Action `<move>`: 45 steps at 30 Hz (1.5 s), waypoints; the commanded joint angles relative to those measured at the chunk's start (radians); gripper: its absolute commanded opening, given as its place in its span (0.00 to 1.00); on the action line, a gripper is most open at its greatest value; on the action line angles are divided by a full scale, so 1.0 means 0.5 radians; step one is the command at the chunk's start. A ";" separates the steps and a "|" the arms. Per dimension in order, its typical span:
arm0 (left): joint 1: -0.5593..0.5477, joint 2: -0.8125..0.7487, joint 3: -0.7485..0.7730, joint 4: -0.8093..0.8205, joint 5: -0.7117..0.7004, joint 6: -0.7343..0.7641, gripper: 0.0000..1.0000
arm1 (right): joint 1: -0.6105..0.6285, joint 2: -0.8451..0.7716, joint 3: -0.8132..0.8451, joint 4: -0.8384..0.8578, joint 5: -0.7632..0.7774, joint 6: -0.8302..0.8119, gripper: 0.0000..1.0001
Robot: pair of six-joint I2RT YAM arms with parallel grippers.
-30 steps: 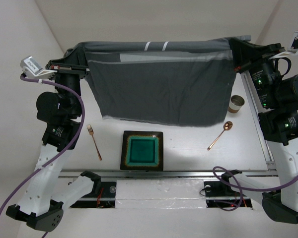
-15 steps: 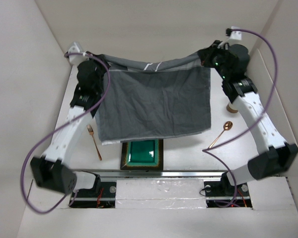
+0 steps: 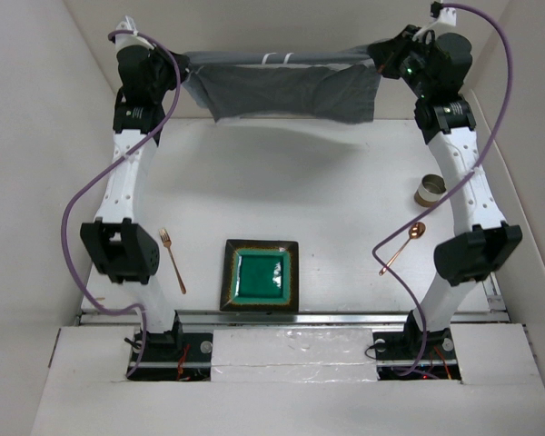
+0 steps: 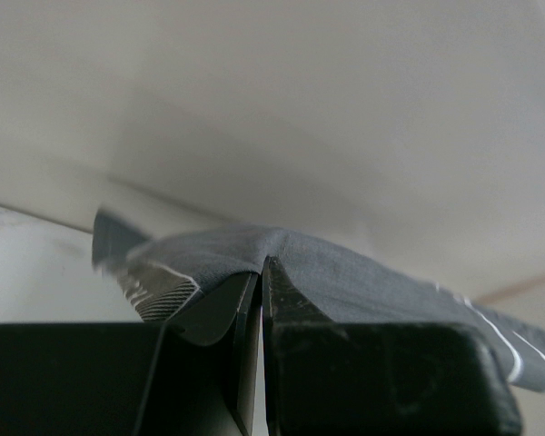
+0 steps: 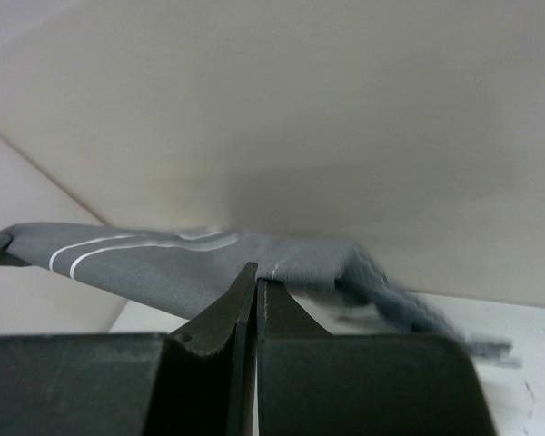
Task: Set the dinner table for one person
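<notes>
A grey striped cloth (image 3: pixel 282 84) hangs stretched between my two grippers at the far end of the white dinner table (image 3: pixel 291 191). My left gripper (image 3: pixel 183 65) is shut on its left corner; the cloth (image 4: pixel 345 272) drapes over the closed jaws (image 4: pixel 260 265). My right gripper (image 3: pixel 379 56) is shut on the right corner, cloth (image 5: pixel 163 263) pinched at its tips (image 5: pixel 254 272). A green square plate (image 3: pixel 261 275) lies at the near edge, a copper fork (image 3: pixel 173 260) to its left, a copper spoon (image 3: pixel 402 246) to its right, and a metal cup (image 3: pixel 431 191) beyond the spoon.
Light walls enclose the table on the left (image 3: pixel 45 136), right (image 3: pixel 527 136) and far side (image 3: pixel 282 27). Purple cables (image 3: pixel 82 200) loop off both arms. A metal rail (image 3: pixel 291 317) runs along the near edge.
Both arms have stretched far out and carried the cloth from over the plate to the table's far end. It now hangs shorter and more bunched. Plate, fork, spoon and cup stay put.
</notes>
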 commanded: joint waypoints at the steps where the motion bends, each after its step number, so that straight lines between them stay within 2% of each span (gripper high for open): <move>1: 0.037 -0.410 -0.512 0.431 0.081 -0.034 0.00 | -0.082 -0.289 -0.413 0.210 -0.096 0.037 0.00; 2: 0.037 -0.571 -0.921 0.539 0.084 -0.052 0.00 | -0.082 -0.342 -0.588 0.335 -0.111 0.052 0.00; 3: 0.037 -0.649 -1.140 0.774 0.103 -0.110 0.00 | -0.082 -0.394 -0.954 0.446 -0.121 0.067 0.00; 4: 0.037 -0.711 -1.337 0.901 0.118 -0.141 0.00 | -0.082 -0.449 -1.143 0.523 -0.133 0.080 0.00; 5: 0.037 -0.820 -1.725 1.029 0.155 -0.175 0.00 | -0.082 -0.523 -1.324 0.700 -0.148 0.116 0.00; 7: 0.037 -0.904 -2.043 1.315 0.198 -0.224 0.00 | -0.100 -0.551 -1.753 0.833 -0.228 0.141 0.00; 8: 0.037 -0.917 -2.285 1.368 0.180 -0.221 0.00 | -0.100 -0.545 -1.856 0.913 -0.246 0.153 0.00; 11: 0.037 -0.877 -2.635 1.509 0.112 -0.233 0.00 | -0.073 -0.499 -2.175 1.048 -0.265 0.147 0.00; 14: 0.037 -0.758 -2.796 1.577 0.103 -0.249 0.00 | -0.033 -0.413 -2.316 1.101 -0.271 0.135 0.00; 19: 0.037 -0.625 -2.815 1.512 0.097 -0.264 0.00 | 0.032 -0.367 -2.415 1.045 -0.271 0.104 0.00; 28: 0.037 -0.840 -3.060 1.460 -0.020 -0.325 0.00 | 0.069 -0.474 -2.783 1.144 -0.201 0.159 0.00; 32: 0.015 -0.935 -3.234 1.475 -0.075 -0.362 0.00 | 0.050 -0.514 -2.835 1.113 -0.145 0.181 0.00; 37: -0.003 -0.993 -3.293 1.420 -0.091 -0.356 0.00 | 0.050 -0.539 -2.900 1.153 -0.133 0.227 0.03; 38: -0.003 -0.993 -3.296 1.408 -0.091 -0.341 0.00 | 0.050 -0.542 -2.924 1.162 -0.133 0.239 0.04; 40: -0.003 -0.990 -3.293 1.384 -0.091 -0.329 0.10 | 0.050 -0.554 -2.946 1.168 -0.121 0.245 0.05; 42: -0.021 -0.990 -3.293 1.356 -0.091 -0.329 0.15 | 0.050 -0.582 -2.976 1.177 -0.118 0.264 0.07; 45: -0.021 -1.015 -3.293 1.328 -0.109 -0.344 0.16 | 0.050 -0.640 -3.040 1.184 -0.096 0.297 0.07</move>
